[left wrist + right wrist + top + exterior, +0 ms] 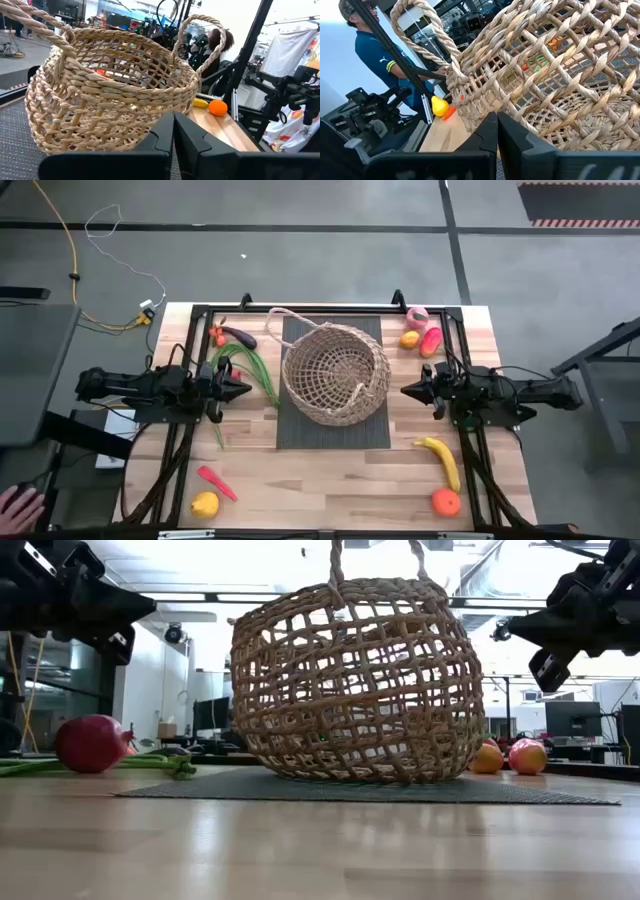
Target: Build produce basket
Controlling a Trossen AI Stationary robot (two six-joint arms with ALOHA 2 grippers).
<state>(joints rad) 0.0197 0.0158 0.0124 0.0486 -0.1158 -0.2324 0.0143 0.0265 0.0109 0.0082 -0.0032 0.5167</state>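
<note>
The tan wicker basket (335, 373) stands with nothing in it on a dark mat (300, 430) at the table's middle. Produce lies around it: eggplant (240, 336), green bean stalks (255, 370) and a small orange piece (217, 335) at far left; red pepper (216, 483) and lemon (205, 504) at near left; pink fruit (431, 340) and an orange-yellow fruit (410, 339) at far right; banana (443, 459) and orange (446, 501) at near right. My left gripper (245, 388) hovers shut left of the basket. My right gripper (407, 391) hovers shut to the right of it.
A black frame (300, 310) runs along the table's far edge and sides. A pink tape roll (416, 314) sits at the far right. A person's hand (18, 505) shows beyond the table's near left corner. Bare wood lies in front of the mat.
</note>
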